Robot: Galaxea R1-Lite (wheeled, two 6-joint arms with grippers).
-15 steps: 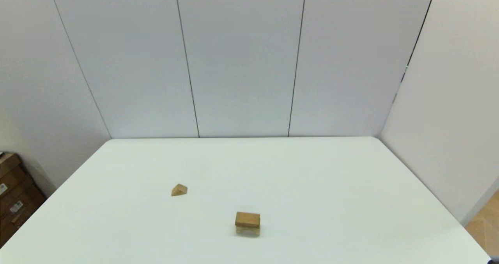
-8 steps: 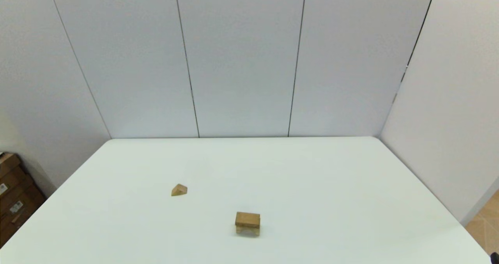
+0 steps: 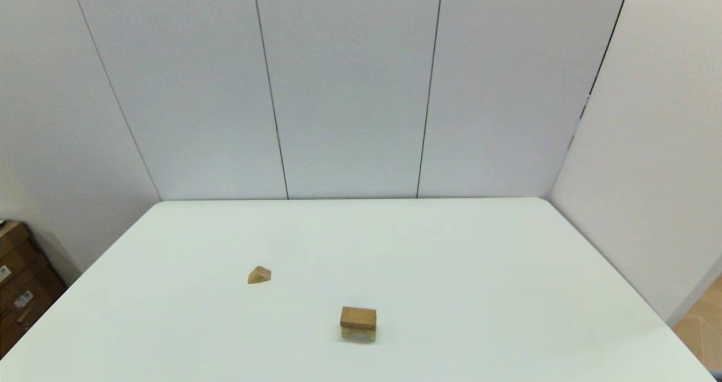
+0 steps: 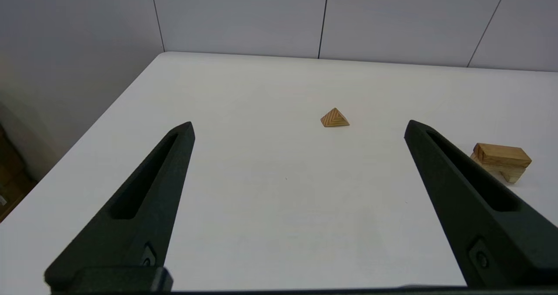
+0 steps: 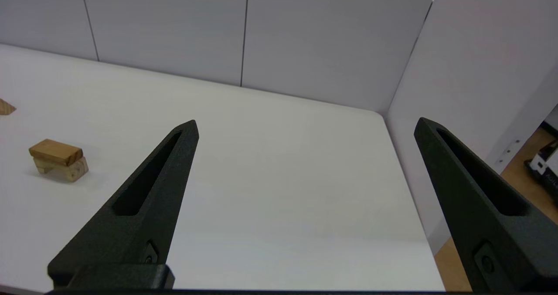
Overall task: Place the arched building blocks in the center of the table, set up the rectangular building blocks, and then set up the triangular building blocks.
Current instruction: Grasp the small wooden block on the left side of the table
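**A:** What changed in that last second?

**B:** Very little on the table (image 3: pixel 507 269) itself. A second before, a dark sliver showed at the bottom right corner of the head view, most likely part of your right arm; half a second later it had grown slightly, and at this moment it was all but gone. I'd judge the right arm was pulling back to its parked spot. None of the blocks had shifted.

**A:** Where did the blocks stand?

**B:** The rectangular block (image 3: pixel 358 316) lay flat on top of the arched block (image 3: pixel 358 333), near the middle of the table and toward the robot's edge. The arch stood on its two legs. The triangular block (image 3: pixel 259 275) sat alone on the table, well apart from the stack, to its left and a little farther back.

**A:** And your grippers?

**B:** The left gripper (image 4: pixel 299 127) hung above the near left part of the table, fingers spread wide and holding nothing, with the triangle ahead of it. The right gripper (image 5: pixel 306 125) was spread just as wide and equally empty, over the right side, the stack off to one side of it.

**A:** So what did that mean for the task?

**B:** Two steps looked done. Only the triangle remained, and your left arm seemed better placed to fetch it.
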